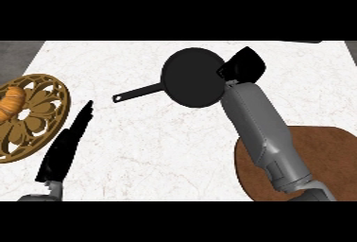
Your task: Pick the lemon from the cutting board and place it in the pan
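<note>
Hovering my right hand [242, 65] at the pan's [193, 76] right rim, fingers curled; I can't see the lemon, judging it's hidden inside that grip, can't confirm. Cutting board [322, 165] at lower right shows no lemon. To do this well I'd shift left over the pan centre, lower, then uncurl. Left hand [64, 149] rests open, straight, on the tabletop [160, 151] beside a carved trivet [42, 118] holding a croissant [12, 105]
</note>
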Tool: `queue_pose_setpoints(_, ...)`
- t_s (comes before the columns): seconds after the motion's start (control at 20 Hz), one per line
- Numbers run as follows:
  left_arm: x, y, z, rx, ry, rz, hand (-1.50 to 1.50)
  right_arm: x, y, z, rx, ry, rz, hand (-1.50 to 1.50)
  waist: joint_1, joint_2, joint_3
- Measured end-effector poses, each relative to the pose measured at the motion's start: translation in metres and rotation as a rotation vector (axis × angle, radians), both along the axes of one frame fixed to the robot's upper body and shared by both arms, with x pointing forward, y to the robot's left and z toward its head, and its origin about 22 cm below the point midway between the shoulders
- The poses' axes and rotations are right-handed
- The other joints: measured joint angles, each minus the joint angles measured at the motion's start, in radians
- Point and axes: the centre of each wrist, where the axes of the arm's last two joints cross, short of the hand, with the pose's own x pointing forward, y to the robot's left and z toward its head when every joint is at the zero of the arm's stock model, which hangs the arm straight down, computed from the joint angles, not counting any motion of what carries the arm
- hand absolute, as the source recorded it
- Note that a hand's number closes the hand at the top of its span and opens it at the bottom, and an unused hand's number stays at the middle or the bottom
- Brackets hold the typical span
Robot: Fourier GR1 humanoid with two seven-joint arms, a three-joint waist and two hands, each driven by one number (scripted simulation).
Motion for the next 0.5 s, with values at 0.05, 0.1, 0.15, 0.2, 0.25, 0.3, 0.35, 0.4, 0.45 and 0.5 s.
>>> queue_pose_setpoints(0.05, 0.002, -0.002, 0.002, -0.002, -0.002, -0.006, 0.00, 0.001, -0.002, -0.004, 0.030, 0.014, -0.003, 1.50, 0.005, 0.003, 0.001)
queue_pose_setpoints(0.1, 0.003, -0.002, 0.003, -0.002, -0.003, -0.010, 0.00, 0.003, -0.005, -0.005, 0.080, 0.015, -0.012, 1.50, 0.009, 0.005, 0.001)
queue_pose_setpoints(0.15, 0.003, -0.003, 0.003, -0.001, -0.005, -0.011, 0.00, 0.004, -0.009, -0.006, 0.143, 0.009, -0.033, -1.50, 0.012, 0.007, 0.002)
queue_pose_setpoints(0.2, 0.003, -0.004, 0.002, -0.003, -0.007, -0.014, 0.00, 0.005, -0.013, -0.007, 0.199, 0.005, -0.060, -1.50, 0.016, 0.009, 0.003)
queue_pose_setpoints(0.25, 0.003, -0.005, 0.002, -0.007, -0.007, -0.017, 0.00, 0.006, -0.016, -0.008, 0.251, 0.004, -0.082, -1.50, 0.022, 0.011, 0.003)
queue_pose_setpoints(0.3, 0.003, -0.006, 0.001, -0.008, -0.008, -0.019, 0.00, 0.006, -0.020, -0.010, 0.302, -0.005, -0.103, -1.50, 0.026, 0.012, 0.003)
queue_pose_setpoints(0.35, 0.004, -0.007, 0.002, -0.007, -0.011, -0.021, 0.00, 0.007, -0.022, -0.011, 0.348, -0.019, -0.118, -1.50, 0.029, 0.013, 0.004)
queue_pose_setpoints(0.4, 0.005, -0.006, 0.003, -0.008, -0.012, -0.022, 0.00, 0.008, -0.024, -0.010, 0.388, -0.040, -0.130, -1.50, 0.033, 0.014, 0.004)
queue_pose_setpoints(0.45, 0.006, -0.006, 0.002, -0.006, -0.010, -0.024, 0.00, 0.009, -0.025, -0.010, 0.419, -0.068, -0.136, -1.50, 0.034, 0.015, 0.004)
queue_pose_setpoints(0.5, 0.006, -0.007, 0.003, -0.006, -0.011, -0.024, 0.00, 0.010, -0.025, -0.009, 0.442, -0.105, -0.139, -1.50, 0.035, 0.014, 0.004)
